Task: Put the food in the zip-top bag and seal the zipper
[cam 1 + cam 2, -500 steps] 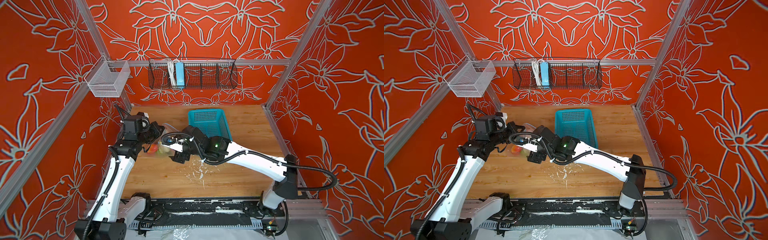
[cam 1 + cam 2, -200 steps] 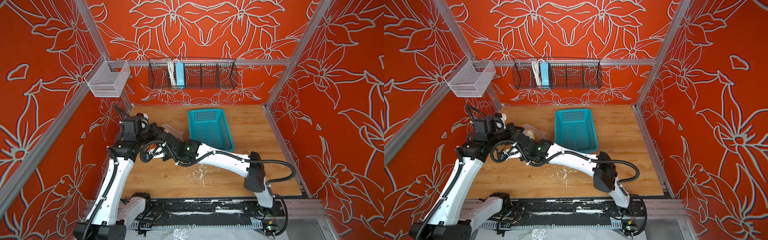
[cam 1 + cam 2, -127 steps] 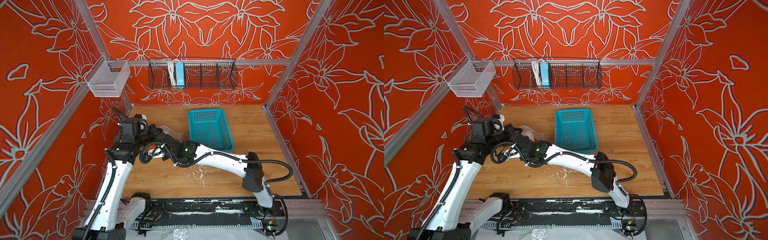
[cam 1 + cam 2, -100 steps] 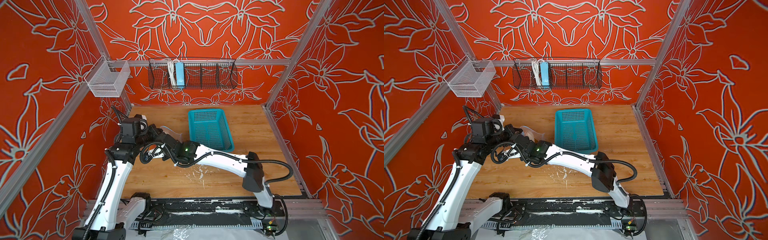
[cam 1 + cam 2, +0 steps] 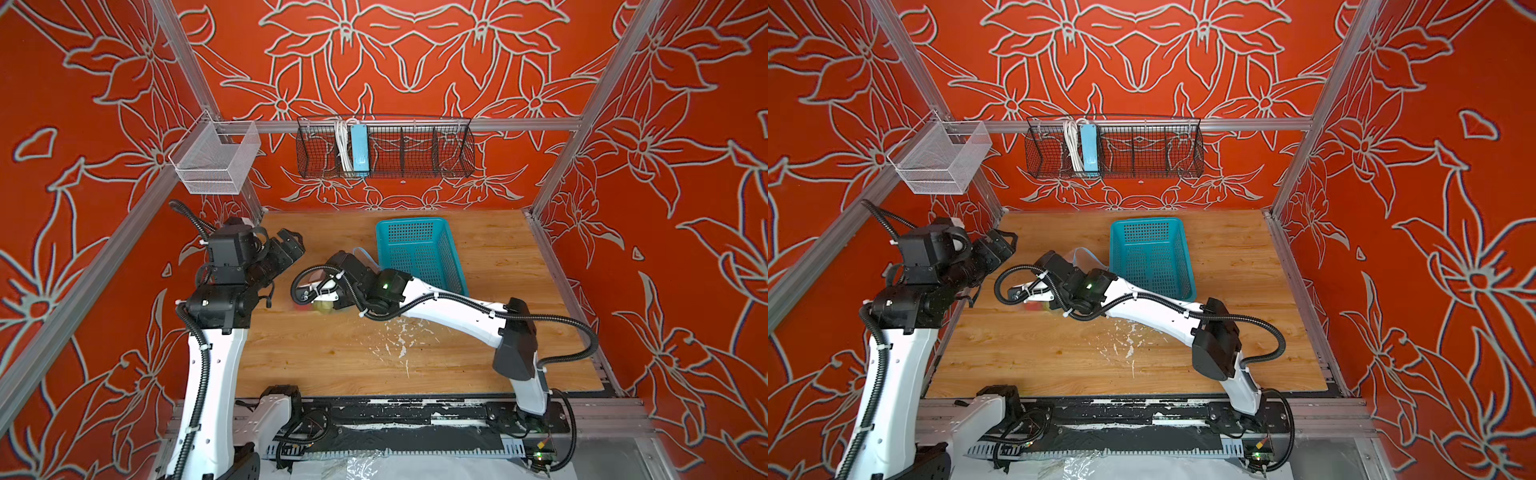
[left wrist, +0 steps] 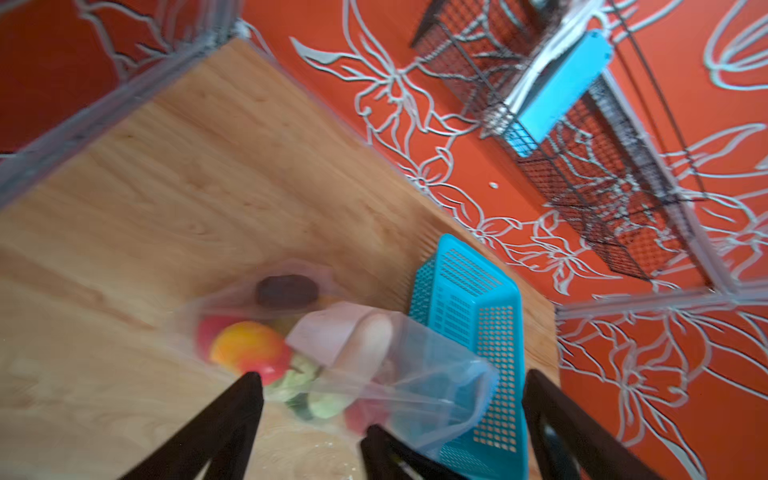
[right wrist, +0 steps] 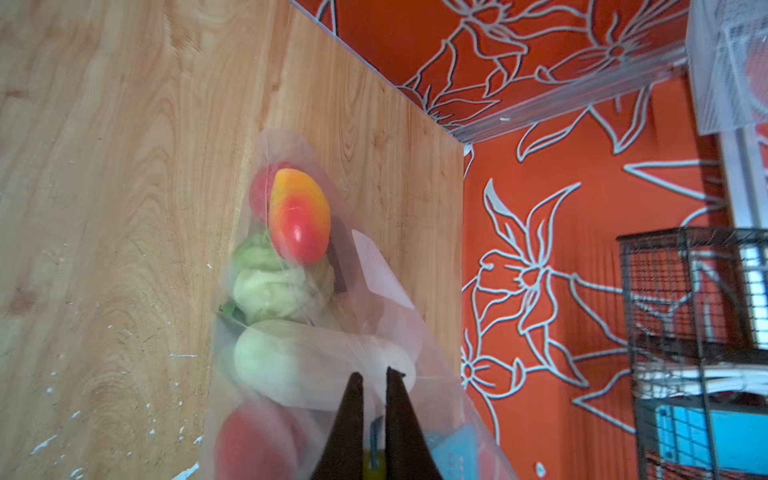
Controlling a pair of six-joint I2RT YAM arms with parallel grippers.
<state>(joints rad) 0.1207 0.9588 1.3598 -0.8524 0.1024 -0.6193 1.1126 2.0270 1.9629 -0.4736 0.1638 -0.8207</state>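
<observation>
The zip-top bag (image 7: 291, 332) rests on the worktop (image 7: 104, 166), food (image 7: 299, 216) inside, beside the teal basket (image 6: 469, 299). Your right tool (image 7: 374, 376) pinches its top edge; your left tool (image 6: 395, 378) stands released. Expect floppy, slippery film: grip the stiffer zipper (image 5: 361, 250).

1. Left claw (image 5: 293, 245) has let go of the zip-top bag (image 6: 415, 386), spread its jaws wide and backed off to the far left.
2. Right claw (image 7: 374, 376) has pinched onto the bag's top edge and shifted slightly right.
3. Food (image 5: 322, 306) is showing again on the desk (image 5: 332, 353).
</observation>
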